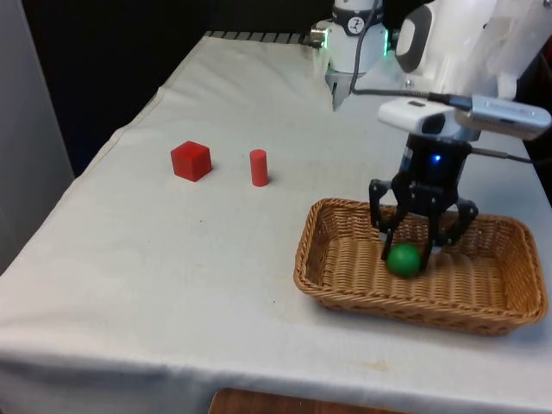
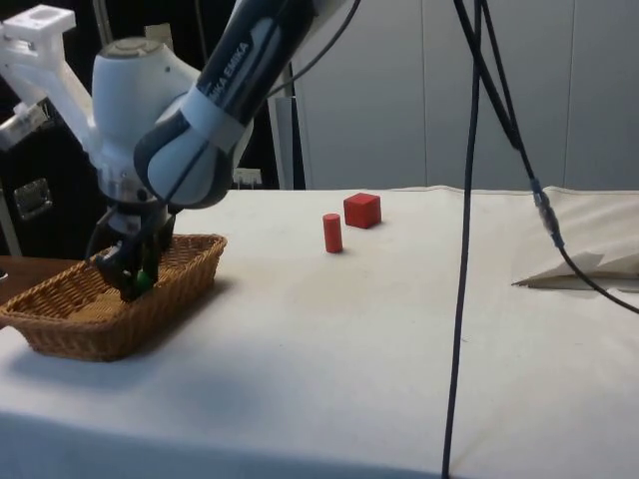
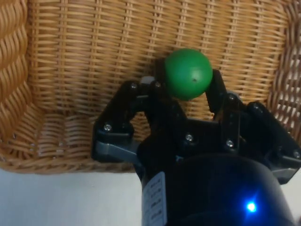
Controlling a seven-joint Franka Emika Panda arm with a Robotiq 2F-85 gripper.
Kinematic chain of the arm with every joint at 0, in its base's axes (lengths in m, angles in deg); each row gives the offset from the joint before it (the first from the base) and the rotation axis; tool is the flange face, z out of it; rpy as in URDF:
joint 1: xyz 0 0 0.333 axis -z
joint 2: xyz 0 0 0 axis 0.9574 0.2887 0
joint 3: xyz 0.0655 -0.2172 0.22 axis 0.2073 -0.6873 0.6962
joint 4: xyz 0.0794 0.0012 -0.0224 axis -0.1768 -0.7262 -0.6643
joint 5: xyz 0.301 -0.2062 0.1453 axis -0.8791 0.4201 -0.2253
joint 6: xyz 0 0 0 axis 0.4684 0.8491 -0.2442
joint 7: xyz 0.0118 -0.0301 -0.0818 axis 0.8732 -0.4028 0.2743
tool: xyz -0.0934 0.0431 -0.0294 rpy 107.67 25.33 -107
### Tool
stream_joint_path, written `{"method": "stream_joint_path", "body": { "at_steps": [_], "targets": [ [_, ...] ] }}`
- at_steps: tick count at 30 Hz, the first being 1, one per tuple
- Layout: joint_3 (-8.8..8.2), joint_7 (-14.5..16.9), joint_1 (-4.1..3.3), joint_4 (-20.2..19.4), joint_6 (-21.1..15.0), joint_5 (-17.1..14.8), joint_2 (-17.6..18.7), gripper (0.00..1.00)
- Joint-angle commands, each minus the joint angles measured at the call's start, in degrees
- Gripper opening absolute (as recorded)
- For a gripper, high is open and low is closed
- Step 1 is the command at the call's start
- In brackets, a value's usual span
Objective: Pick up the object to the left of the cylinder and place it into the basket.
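A green ball [image 1: 403, 260] [image 3: 188, 70] sits between the fingers of my black gripper [image 1: 405, 254] [image 3: 188, 80], which is shut on it. The gripper reaches down inside the wicker basket [image 1: 371, 297] [image 2: 110, 334] [image 3: 70, 47], with the ball low over the woven floor. I cannot tell whether the ball touches the floor. In the side view the gripper [image 2: 135, 284] hides most of the ball [image 2: 147, 282]. A red cylinder [image 1: 259, 167] [image 2: 332, 233] stands upright on the cloth. A red cube [image 1: 191, 160] [image 2: 362, 210] rests on its left in the front view.
The basket stands near the table's front edge at the front view's right. A black cable [image 2: 465, 239] hangs down through the side view. A fold of cloth [image 2: 584, 261] lies at that view's right.
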Motion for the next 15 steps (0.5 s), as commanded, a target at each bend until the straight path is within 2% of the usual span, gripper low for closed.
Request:
{"method": "stream_joint_path", "body": {
  "at_steps": [1, 4, 5, 6, 7, 8, 10, 11, 13, 14, 15],
  "targets": [
    [1.15, 0.6, 0.92, 0.7, -0.6, -0.9, 0.7, 0.00],
    [1.26, 1.0, 1.09, 1.6, -0.7, -2.0, 1.8, 0.00],
    [1.26, 1.1, 1.09, 1.7, -0.7, -2.2, 2.0, 0.05],
    [1.26, 1.2, 1.09, 1.9, -0.7, -2.5, 2.2, 0.14],
    [0.00, 0.5, 0.17, 1.5, -0.3, -1.9, 2.1, 0.24],
    [1.26, 1.3, 1.09, 2.0, -0.7, -2.8, 2.3, 0.24],
    [1.20, 1.6, 1.09, 2.2, -0.7, -3.2, 2.6, 0.45],
    [1.26, 1.7, 1.09, 2.3, -0.7, -3.3, 2.8, 0.70],
    [1.26, 1.7, 1.15, 2.5, -0.7, -3.4, 2.9, 0.91],
    [1.26, 1.7, 1.15, 2.5, -0.7, -3.5, 2.9, 0.98],
    [1.26, 1.7, 1.15, 2.6, -0.7, -3.6, 3.0, 1.00]
  ]
}}
